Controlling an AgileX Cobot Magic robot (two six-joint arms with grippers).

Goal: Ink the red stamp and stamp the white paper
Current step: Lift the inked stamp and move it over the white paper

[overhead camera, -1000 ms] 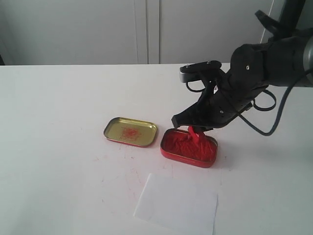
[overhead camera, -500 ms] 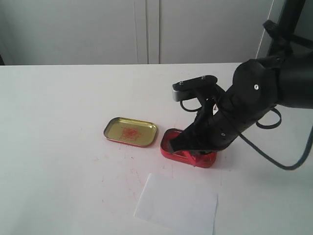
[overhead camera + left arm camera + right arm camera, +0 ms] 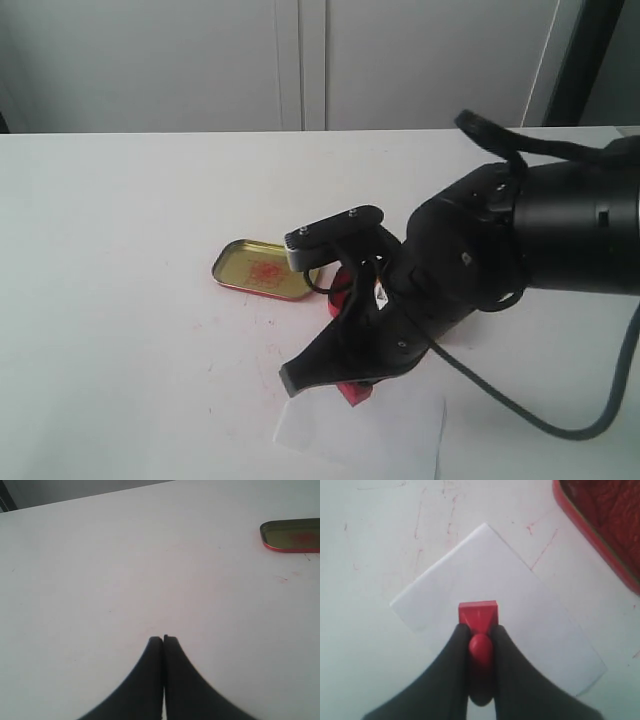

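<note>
My right gripper (image 3: pixel 480 630) is shut on the knob of the red stamp (image 3: pixel 478 617), whose flat base points down at the white paper (image 3: pixel 535 615). I cannot tell whether the base touches the sheet. In the exterior view the same gripper (image 3: pixel 338 385) hangs low over the paper, and the stamp (image 3: pixel 356 392) shows just under the black fingers. No mark shows on the paper. My left gripper (image 3: pixel 163 639) is shut and empty over bare table, out of the exterior view.
The red tin of ink paste (image 3: pixel 607 527) lies just beyond the paper, mostly hidden behind my right arm in the exterior view. The gold lid (image 3: pixel 262 269) lies to its left, also seen as lid (image 3: pixel 291 536). Red smears mark the white table (image 3: pixel 150 330).
My right arm has carried the stamp out of the ink tin and toward the table's front, lowering it over the paper. The left gripper shows no change.
</note>
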